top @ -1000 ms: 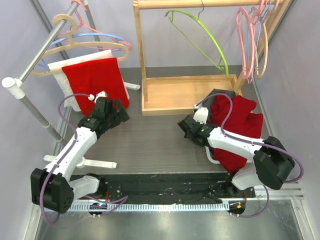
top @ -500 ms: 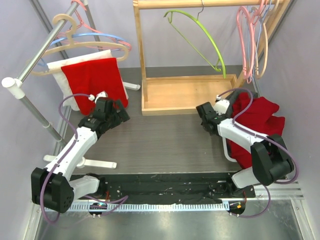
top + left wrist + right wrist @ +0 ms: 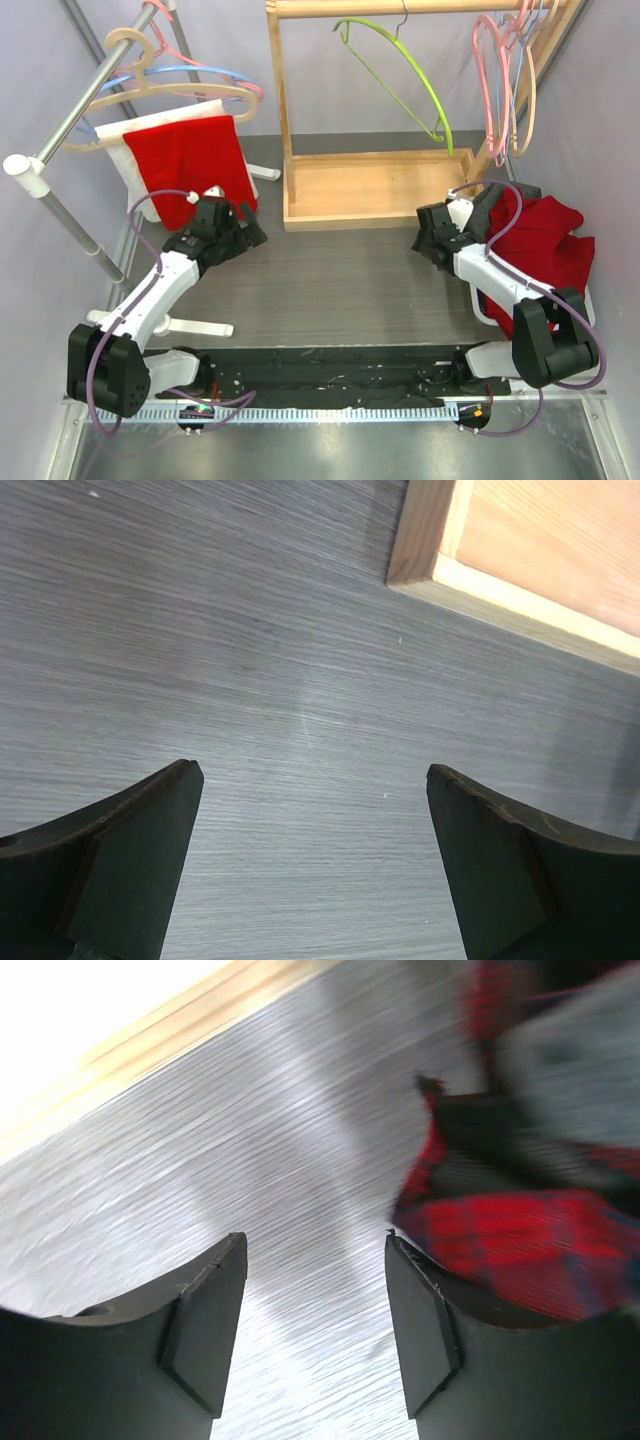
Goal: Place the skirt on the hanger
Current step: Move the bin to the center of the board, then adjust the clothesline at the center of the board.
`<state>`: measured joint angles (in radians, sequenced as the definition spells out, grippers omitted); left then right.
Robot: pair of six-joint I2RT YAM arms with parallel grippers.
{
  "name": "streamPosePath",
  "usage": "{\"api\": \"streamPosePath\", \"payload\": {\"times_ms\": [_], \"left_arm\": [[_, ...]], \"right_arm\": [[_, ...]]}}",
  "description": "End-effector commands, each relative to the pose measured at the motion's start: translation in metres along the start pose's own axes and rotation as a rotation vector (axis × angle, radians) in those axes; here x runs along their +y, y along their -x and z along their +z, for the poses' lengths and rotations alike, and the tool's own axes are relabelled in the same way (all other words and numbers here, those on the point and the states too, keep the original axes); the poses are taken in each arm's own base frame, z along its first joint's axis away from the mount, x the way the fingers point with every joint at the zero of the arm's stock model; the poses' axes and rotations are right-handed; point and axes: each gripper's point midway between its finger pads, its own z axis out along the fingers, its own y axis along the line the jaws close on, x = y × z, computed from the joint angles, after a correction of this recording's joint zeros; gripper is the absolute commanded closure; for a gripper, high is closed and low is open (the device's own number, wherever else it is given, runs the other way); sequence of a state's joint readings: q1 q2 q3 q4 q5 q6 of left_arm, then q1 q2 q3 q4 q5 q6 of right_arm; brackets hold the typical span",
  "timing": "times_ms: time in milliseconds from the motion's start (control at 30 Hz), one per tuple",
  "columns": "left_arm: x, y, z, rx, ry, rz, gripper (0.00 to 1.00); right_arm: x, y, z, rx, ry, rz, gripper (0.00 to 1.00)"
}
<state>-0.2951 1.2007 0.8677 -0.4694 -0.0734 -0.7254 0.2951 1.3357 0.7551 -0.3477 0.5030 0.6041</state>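
The right gripper [image 3: 315,1260] is held with jaws parted and empty above the grey, fine-grained table [image 3: 250,1140]. The crumpled red skirt [image 3: 500,1240] lies just beside one finger; its dark check, blurred, is shown only by the wrist view. The left gripper [image 3: 312,780] is spread wide and empty, near a pale wooden tray [image 3: 520,570]. The thin, curved green hanger [image 3: 400,75] is seen only from above.

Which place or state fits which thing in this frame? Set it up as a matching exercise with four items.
Things:
1. green hanger
2. red skirt
3. left gripper
4. red cloth

Places or states:
A. heaped in a white basket beside the right arm
B. draped on the metal rack at the left
C. hanging from the wooden rail
D. open above bare table, near the wooden tray corner

Pairs: 1-C, 2-A, 3-D, 4-B
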Motion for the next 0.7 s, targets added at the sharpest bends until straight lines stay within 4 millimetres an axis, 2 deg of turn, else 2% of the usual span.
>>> {"api": "streamPosePath", "payload": {"times_ms": [0, 133, 267, 367, 400, 433, 533, 667], "left_arm": [[-0.022, -0.011, 0.005, 0.038, -0.117, 0.027, 0.0], [-0.033, -0.028, 0.012, 0.077, -0.146, 0.065, 0.0], [-0.048, -0.033, 0.022, 0.08, -0.183, 0.104, 0.01], [-0.055, -0.035, 0.032, 0.091, -0.187, 0.124, 0.02], [-0.057, -0.035, 0.036, 0.094, -0.186, 0.13, 0.02], [-0.06, -0.035, 0.039, 0.093, -0.186, 0.135, 0.03], [-0.067, -0.034, 0.054, 0.1, -0.176, 0.153, 0.04], [-0.077, -0.034, 0.083, 0.124, -0.14, 0.179, 0.1]], "right_arm": [[0.05, 0.005, -0.014, -0.017, 0.173, -0.071, 0.37], [0.076, -0.007, -0.012, -0.002, 0.204, -0.122, 0.37], [0.102, -0.015, 0.004, 0.015, 0.246, -0.154, 0.37], [0.118, -0.01, 0.013, 0.009, 0.263, -0.169, 0.37], [0.118, -0.015, 0.022, 0.022, 0.242, -0.185, 0.37], [0.124, -0.008, 0.023, 0.007, 0.238, -0.188, 0.37], [0.129, -0.003, 0.034, -0.003, 0.212, -0.192, 0.37], [0.128, 0.006, 0.043, -0.02, 0.186, -0.152, 0.37]]}}
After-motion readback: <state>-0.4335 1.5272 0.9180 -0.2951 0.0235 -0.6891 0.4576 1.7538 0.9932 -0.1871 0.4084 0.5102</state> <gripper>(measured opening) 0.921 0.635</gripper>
